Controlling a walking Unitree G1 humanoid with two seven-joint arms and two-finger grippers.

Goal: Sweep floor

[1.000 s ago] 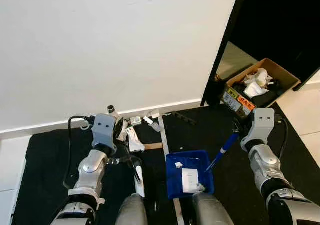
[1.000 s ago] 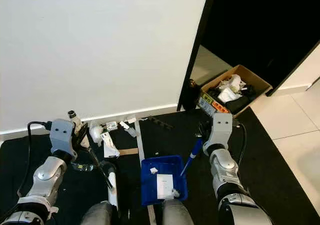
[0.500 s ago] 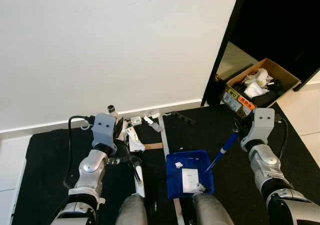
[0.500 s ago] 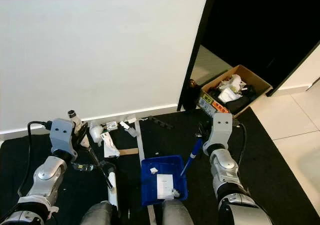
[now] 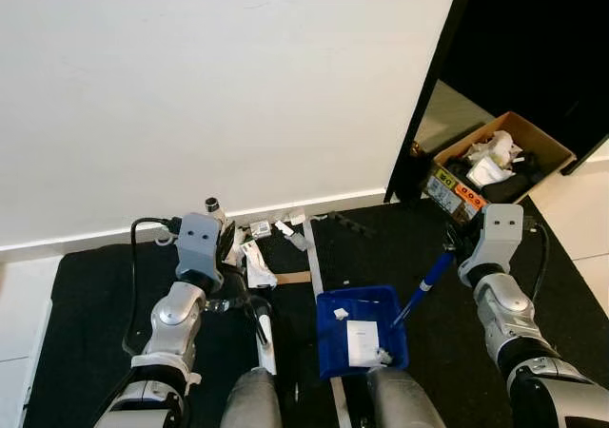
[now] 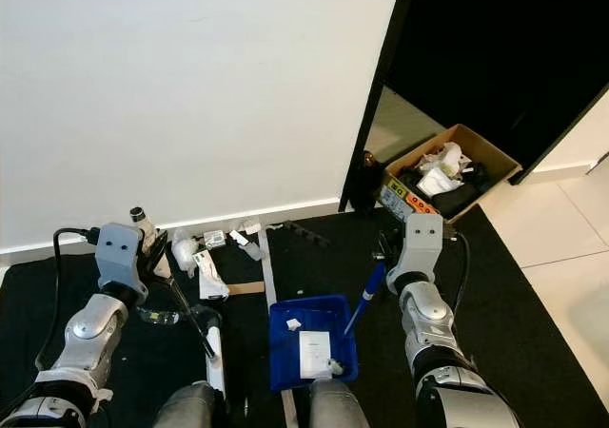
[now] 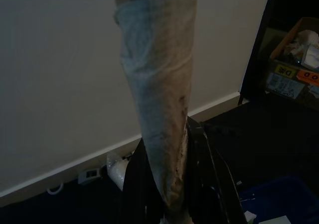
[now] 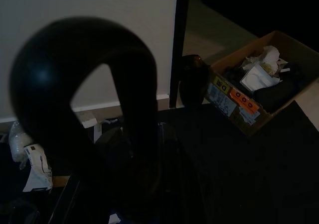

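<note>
The blue dustpan (image 5: 361, 331) serves as the reference landmark. It rests on the black floor mat (image 5: 86, 314) directly in front of the robot's legs and already contains a few white scraps.

**Risks**

- The litter pile (image 5: 255, 253) (wrappers, a small bottle, paper) lies beyond the dustpan, to its left, close to the white baseboard. A stroke aimed too far from the baseboard would likely leave pieces against the wall.
- A fast stroke toward the dustpan could push light scraps over its rim or past its left side onto the mat.
- The strip of tape (image 5: 314, 274) runs across the mat just left of the dustpan. Bristles or paper may catch on it.
- If the dustpan tilts on its handle, the collected scraps may spill out.
- The cardboard box (image 5: 494, 166) stands well beyond the dustpan to its right, near the dark doorway. Carrying the dustpan there risks spillage.

**Position relative to the jaws**

- The left gripper (image 5: 231, 253) is left of the dustpan. Its jaws are clamped on the brush (image 5: 260, 328), whose wrapped shaft (image 7: 162, 119) runs straight out between the fingers. The brush head reaches down to the mat, left of the dustpan and nearer the robot than the litter.
- The right gripper (image 5: 455, 245) is to the right of and above the dustpan. Its jaws are closed on the blue dustpan handle (image 5: 425, 283), which slopes down to the dustpan's right rim.
</note>
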